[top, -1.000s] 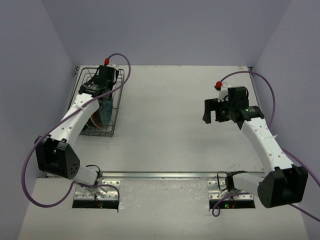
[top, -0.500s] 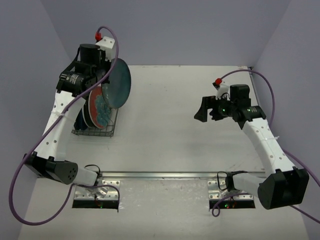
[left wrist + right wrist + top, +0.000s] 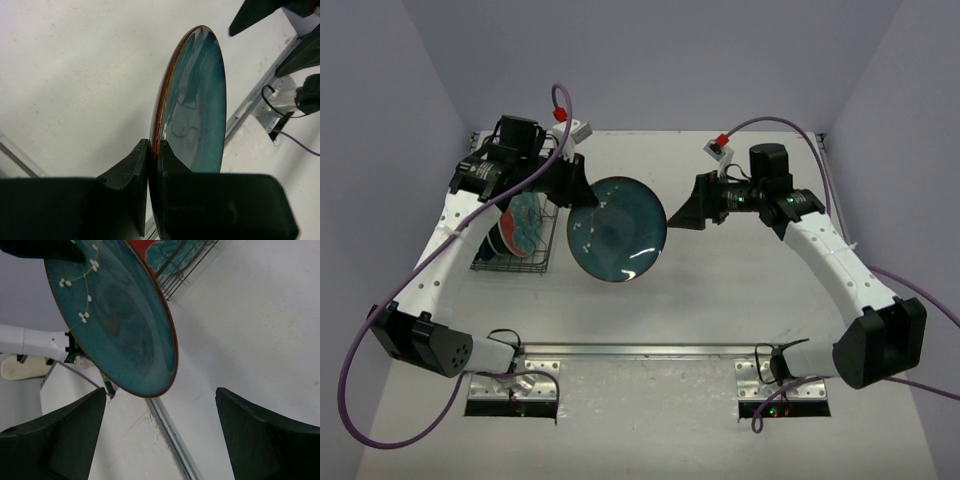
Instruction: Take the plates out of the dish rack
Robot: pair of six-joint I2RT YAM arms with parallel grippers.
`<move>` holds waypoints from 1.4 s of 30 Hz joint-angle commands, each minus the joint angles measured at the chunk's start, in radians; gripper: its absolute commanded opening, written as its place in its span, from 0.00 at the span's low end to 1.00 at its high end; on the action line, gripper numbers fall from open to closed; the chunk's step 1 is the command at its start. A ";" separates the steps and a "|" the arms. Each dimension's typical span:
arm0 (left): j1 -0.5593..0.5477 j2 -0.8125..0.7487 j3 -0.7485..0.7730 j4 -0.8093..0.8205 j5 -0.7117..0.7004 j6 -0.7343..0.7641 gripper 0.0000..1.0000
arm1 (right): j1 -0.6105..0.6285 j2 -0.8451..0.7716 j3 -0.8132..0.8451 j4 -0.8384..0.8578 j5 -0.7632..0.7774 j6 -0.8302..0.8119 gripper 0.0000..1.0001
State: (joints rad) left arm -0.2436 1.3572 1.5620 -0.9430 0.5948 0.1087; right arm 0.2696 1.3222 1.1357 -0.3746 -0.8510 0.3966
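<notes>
My left gripper [image 3: 570,185] is shut on the rim of a round dark teal plate [image 3: 617,230] and holds it in the air over the middle of the table, to the right of the dish rack [image 3: 552,238]. The left wrist view shows the plate [image 3: 197,110] edge-on, its rim pinched between my fingers. A red plate with teal floral pattern [image 3: 520,222] stands in the rack. My right gripper [image 3: 686,213] is open and empty, close to the plate's right edge. In the right wrist view the plate [image 3: 120,320] sits just beyond my spread fingers.
The rack stands at the table's far left by the wall. A metal rail [image 3: 650,350] runs along the near edge. Purple cables loop over both arms.
My left gripper has lifted the teal plate out of the rack and carried it right, over the table's middle. My right gripper has moved left and up toward it.
</notes>
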 commanded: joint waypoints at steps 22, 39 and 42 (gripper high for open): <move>0.020 -0.018 -0.044 0.185 -0.078 -0.093 1.00 | -0.035 0.242 0.081 0.092 -0.153 0.202 0.00; 0.056 -0.094 -0.075 0.267 -0.449 -0.162 1.00 | -0.546 0.845 0.426 0.185 0.002 0.374 0.00; 0.060 -0.104 -0.094 0.266 -0.467 -0.156 1.00 | -0.564 0.920 0.493 0.188 0.026 0.378 0.00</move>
State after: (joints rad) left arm -0.2005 1.3013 1.4877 -0.7289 0.1809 -0.0349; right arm -0.2818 2.2145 1.4910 -0.2813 -0.7301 0.7334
